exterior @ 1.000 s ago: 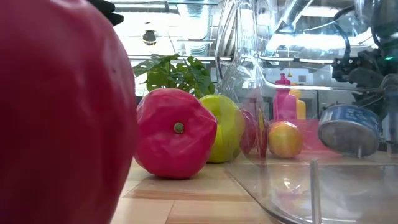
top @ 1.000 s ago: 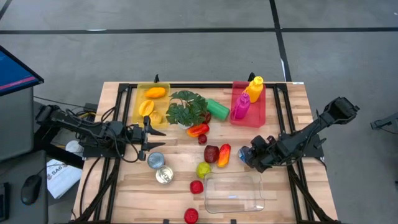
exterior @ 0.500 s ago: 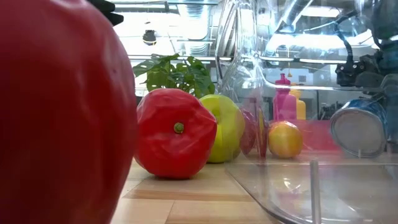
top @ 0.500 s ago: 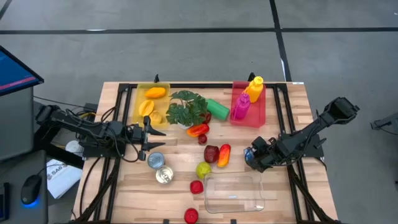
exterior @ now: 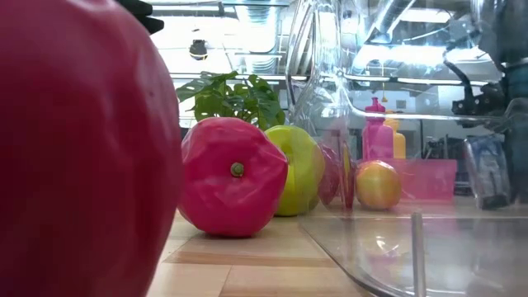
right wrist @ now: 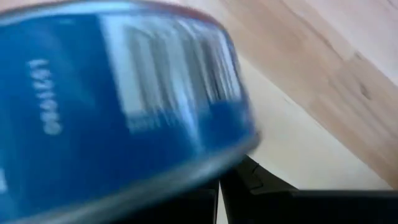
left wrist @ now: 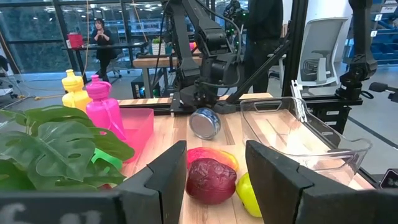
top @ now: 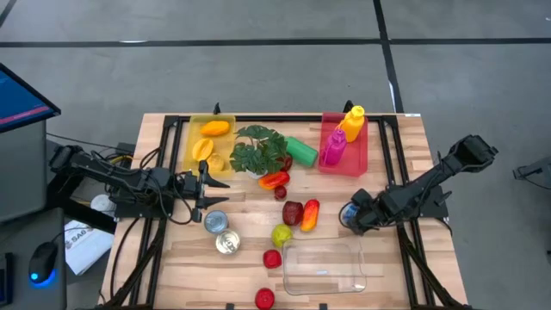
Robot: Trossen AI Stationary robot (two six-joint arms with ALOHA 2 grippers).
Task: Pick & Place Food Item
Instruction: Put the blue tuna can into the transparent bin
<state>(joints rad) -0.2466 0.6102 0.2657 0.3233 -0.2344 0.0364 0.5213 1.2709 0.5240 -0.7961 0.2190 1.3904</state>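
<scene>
A blue food can (top: 350, 213) lies tilted on the wood to the right of the fruit, just beyond the clear container (top: 323, 267). My right gripper (top: 358, 215) is shut and points steeply down at it. The can's label fills the right wrist view (right wrist: 118, 99), and the low view shows its side (exterior: 487, 169). In the left wrist view its round end (left wrist: 205, 122) faces the camera. My left gripper (left wrist: 217, 180) waits at the table's left, level and open, with nothing between its fingers. My right gripper meets the can at its lower rim (right wrist: 224, 158), where the shut fingertips (right wrist: 186, 202) lie against it from above, slanting down. Whether any part of the rim is pinched between them I cannot tell. The can stands tilted by the container's far right corner.
A dark red fruit (top: 293, 212), an orange pepper (top: 310, 213), a green apple (top: 281, 234) and red tomatoes (top: 272, 258) lie mid-table. Two cans (top: 221, 232) sit at the near left. A yellow tray (top: 209, 142), a plant (top: 258, 151) and a pink bin (top: 344, 142) line the far side.
My right gripper has tipped to point more steeply down while moving a little sideways and down. The blue can has turned with it. In the low view its silver end faced the camera, and now its labelled side shows, a little farther toward the table's right edge.
</scene>
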